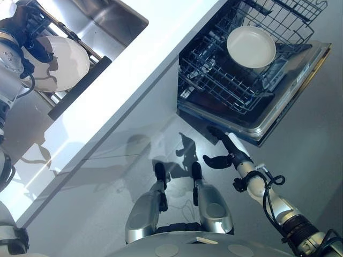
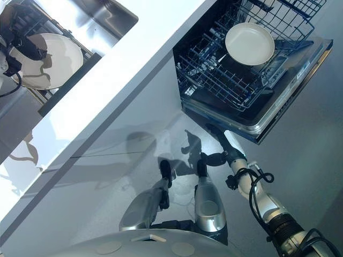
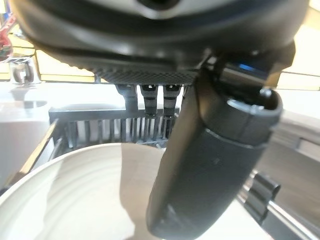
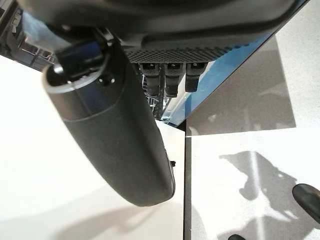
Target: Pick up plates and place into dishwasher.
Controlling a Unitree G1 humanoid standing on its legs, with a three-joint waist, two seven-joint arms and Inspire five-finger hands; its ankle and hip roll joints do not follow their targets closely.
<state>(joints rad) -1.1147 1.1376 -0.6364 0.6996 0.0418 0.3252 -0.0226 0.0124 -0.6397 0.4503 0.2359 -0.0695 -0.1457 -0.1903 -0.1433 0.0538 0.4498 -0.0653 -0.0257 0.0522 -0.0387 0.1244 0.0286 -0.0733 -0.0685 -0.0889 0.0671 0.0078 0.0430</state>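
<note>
White counter runs past the left hand (image 1: 33,47), whose thumb and fingers are spread open at the round white plate (image 1: 67,61) over the dark drying rack (image 1: 80,88), so it should close on the plate, lift slowly, and carry it to the open dishwasher's blue wire rack (image 1: 225,85), near the empty, straight-fingered right hand (image 1: 228,152).

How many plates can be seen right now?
2. One plate sits in the drying rack by the sink, at the left hand. The other plate lies in the open dishwasher rack. More may be hidden.
</note>
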